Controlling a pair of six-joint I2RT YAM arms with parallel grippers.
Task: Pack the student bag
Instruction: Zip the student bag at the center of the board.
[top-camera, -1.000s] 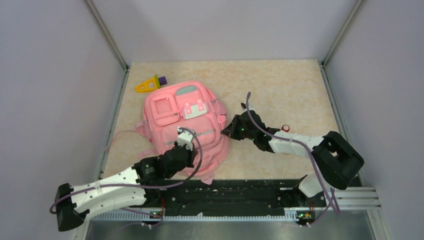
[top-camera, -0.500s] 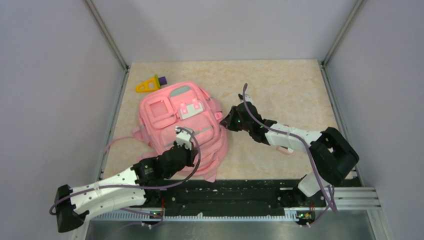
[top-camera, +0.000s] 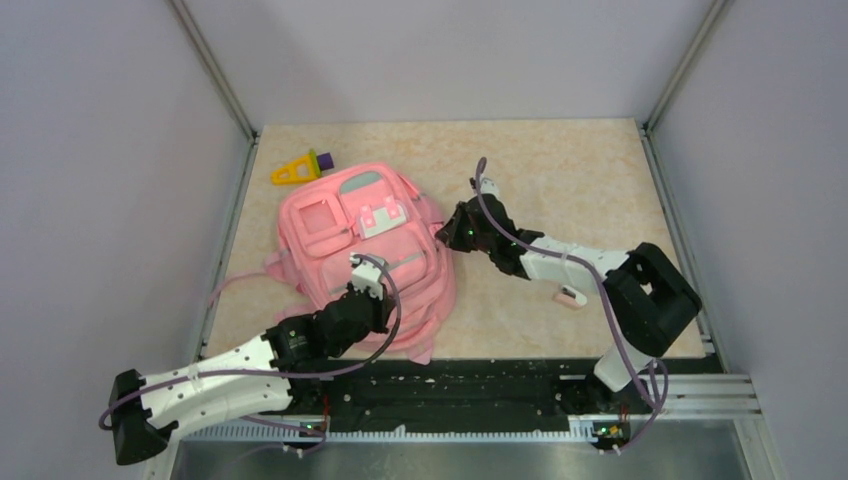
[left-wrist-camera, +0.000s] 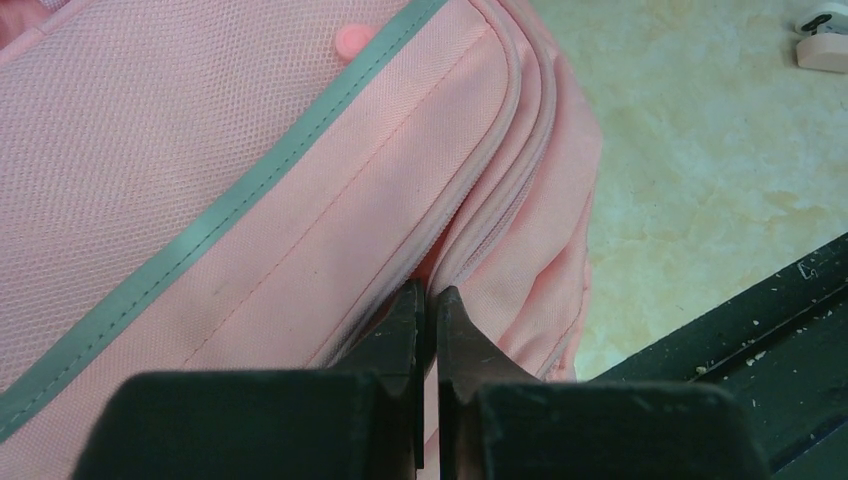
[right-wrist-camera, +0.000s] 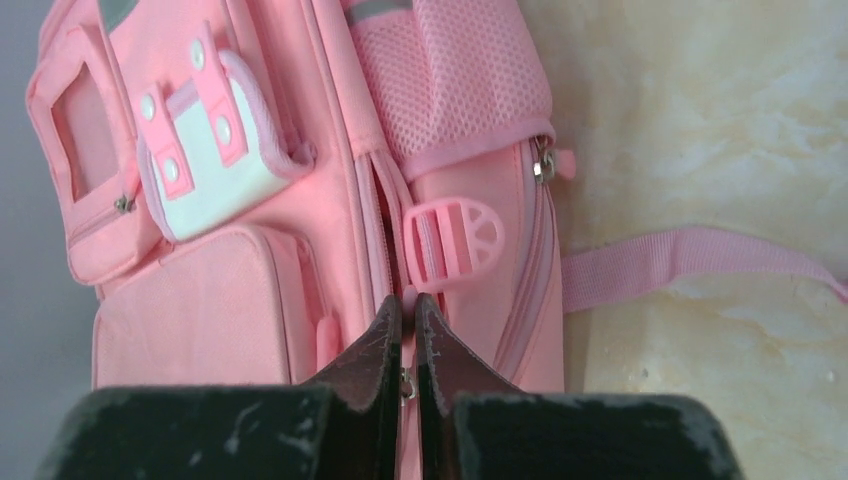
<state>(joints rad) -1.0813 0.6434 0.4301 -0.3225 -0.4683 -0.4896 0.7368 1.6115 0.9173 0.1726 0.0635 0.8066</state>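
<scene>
At the far-left corner of the table (top-camera: 560, 180): a yellow triangular toy (top-camera: 291, 172) is lying flat with a purple block (top-camera: 323, 159) touching its right end. Both are sitting just beyond the top of the bag.
The student bag (top-camera: 330, 250): it is lying front-up on the left half of the table, slanted. Its top is pointing toward the far-left corner and its bottom is nearing the black rail (top-camera: 450, 385) at the near edge. A thin pink strap (top-camera: 238, 277) is trailing off its left side.
The left gripper (left-wrist-camera: 427, 298): it is hanging over the near part of the bag with its fingers pressed together. The tips are sitting against the zipper seam (left-wrist-camera: 470, 190), to the right of a grey-green stripe (left-wrist-camera: 250, 200). Whether any fabric is caught between them cannot be told.
The right gripper (right-wrist-camera: 408, 305): it is working at the bag's right side, just beside the pink buckle (right-wrist-camera: 455, 240). Its fingers are pinching the bag's zipper line, with a small metal pull (right-wrist-camera: 405, 383) showing between them.
The small pink-and-white piece (top-camera: 571, 297): it is lying on bare table, well to the right of the bag.
</scene>
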